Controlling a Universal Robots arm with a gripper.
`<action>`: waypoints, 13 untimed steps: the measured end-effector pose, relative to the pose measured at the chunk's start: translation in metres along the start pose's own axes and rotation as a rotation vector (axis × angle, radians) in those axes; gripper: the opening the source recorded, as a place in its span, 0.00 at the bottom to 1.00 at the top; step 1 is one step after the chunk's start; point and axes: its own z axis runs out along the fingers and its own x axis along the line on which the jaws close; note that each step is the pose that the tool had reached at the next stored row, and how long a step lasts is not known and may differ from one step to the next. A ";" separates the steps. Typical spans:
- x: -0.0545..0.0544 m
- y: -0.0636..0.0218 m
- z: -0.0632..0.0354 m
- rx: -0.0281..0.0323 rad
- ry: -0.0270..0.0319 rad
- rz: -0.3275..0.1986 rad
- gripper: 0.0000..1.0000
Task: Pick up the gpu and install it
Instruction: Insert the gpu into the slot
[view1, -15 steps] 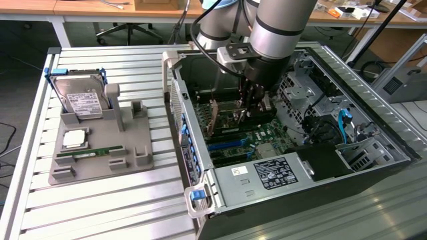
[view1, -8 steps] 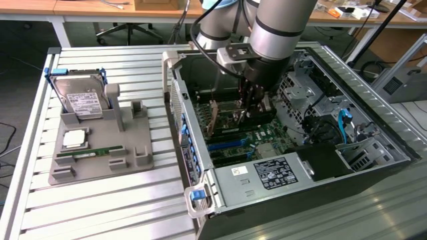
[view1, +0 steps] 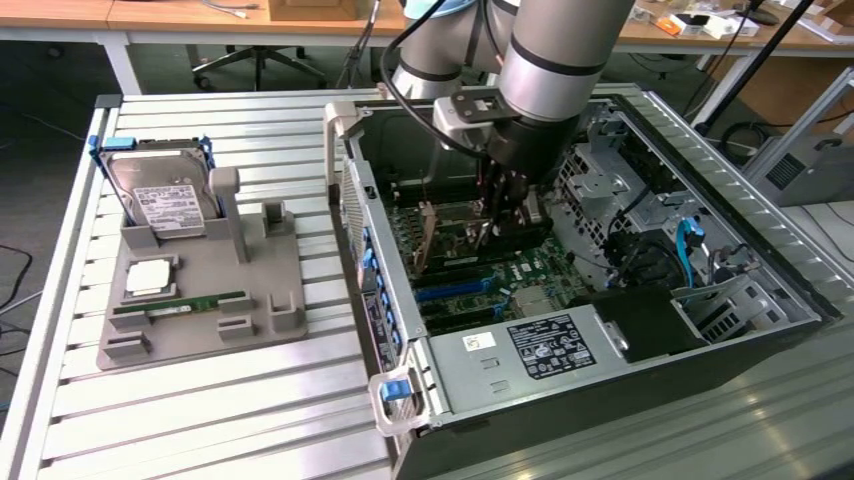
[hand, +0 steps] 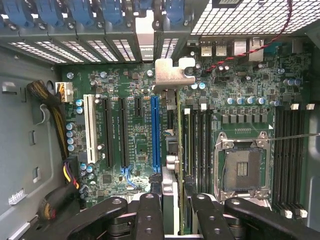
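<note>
Inside the open black computer case (view1: 747, 330), the arm's black two-fingered gripper (hand: 173, 212) is clamped on the thin green gpu card (hand: 179, 165), held edge-down (silver bracket (hand: 172, 75) toward the rear slots) just beside the blue slot (hand: 155, 132) on the green motherboard (hand: 135, 145), evidently for seating.

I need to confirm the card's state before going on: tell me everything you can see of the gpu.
The gpu is seen edge-on, held between the tool's black fingers above the motherboard inside the open computer case. Its silver metal bracket points toward the case's rear slot openings. The thin green board stands upright beside the blue slot. In the exterior view it hangs under the arm, over the board; whether it is seated cannot be told.
</note>
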 end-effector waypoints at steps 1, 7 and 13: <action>0.000 0.0000 0.0002 0.0000 0.0000 0.000 0.27; 0.000 0.0000 0.0012 0.0000 0.0001 0.000 0.27; 0.000 0.0001 0.0022 0.0000 0.0000 0.000 0.27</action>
